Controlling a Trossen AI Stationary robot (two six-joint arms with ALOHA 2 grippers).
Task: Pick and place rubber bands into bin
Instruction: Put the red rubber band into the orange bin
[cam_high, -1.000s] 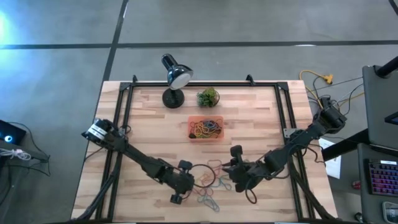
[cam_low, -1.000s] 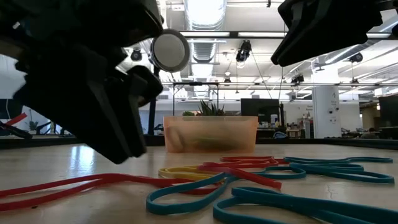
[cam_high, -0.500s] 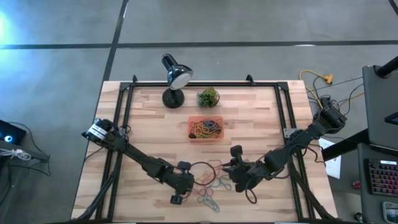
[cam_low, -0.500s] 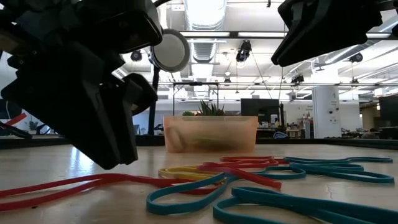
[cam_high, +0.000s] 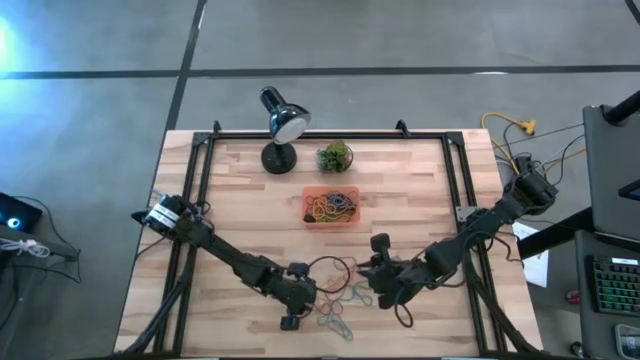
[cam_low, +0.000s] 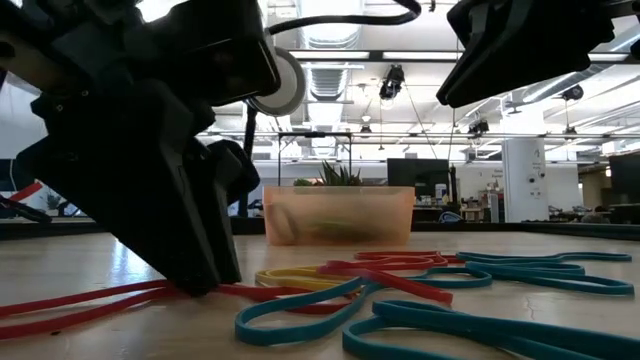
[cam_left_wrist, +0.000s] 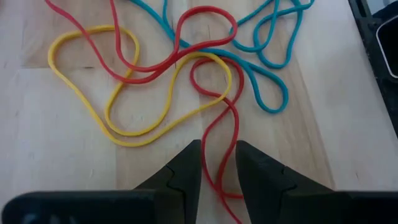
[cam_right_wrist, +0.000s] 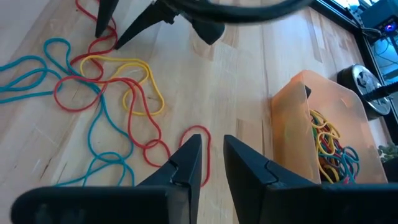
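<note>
Loose rubber bands (cam_high: 338, 295) in red, yellow and blue lie tangled flat on the wooden table near its front edge. The orange bin (cam_high: 331, 222) stands farther back with several bands inside. My left gripper (cam_left_wrist: 217, 144) is open, slanting down at the left of the tangle. Its fingertips stand low on either side of a red band's long loop (cam_left_wrist: 219, 163), and in the low view its tip (cam_low: 205, 285) is down at the table. My right gripper (cam_right_wrist: 211, 140) hangs open above the table to the right of the tangle (cam_high: 368, 285), with nothing between its fingers. My left gripper's fingers (cam_left_wrist: 189, 163) come slanting down from the table's left and straddle both strands of the red band (cam_left_wrist: 214, 171), which lies flat on the table. Whether the fingers touch the band or the table top, I cannot tell.
A black desk lamp (cam_high: 280, 125) and a small green plant ball (cam_high: 335, 155) stand at the table's far side behind the bin. Black frame rails (cam_high: 205, 180) run along the table's left and right sides. Bare wood lies between the bin and the tangle.
My left gripper has sunk toward the table and rolled a little, and its fingertips are now down at the red band beside the tangle. The bands lie as before.
</note>
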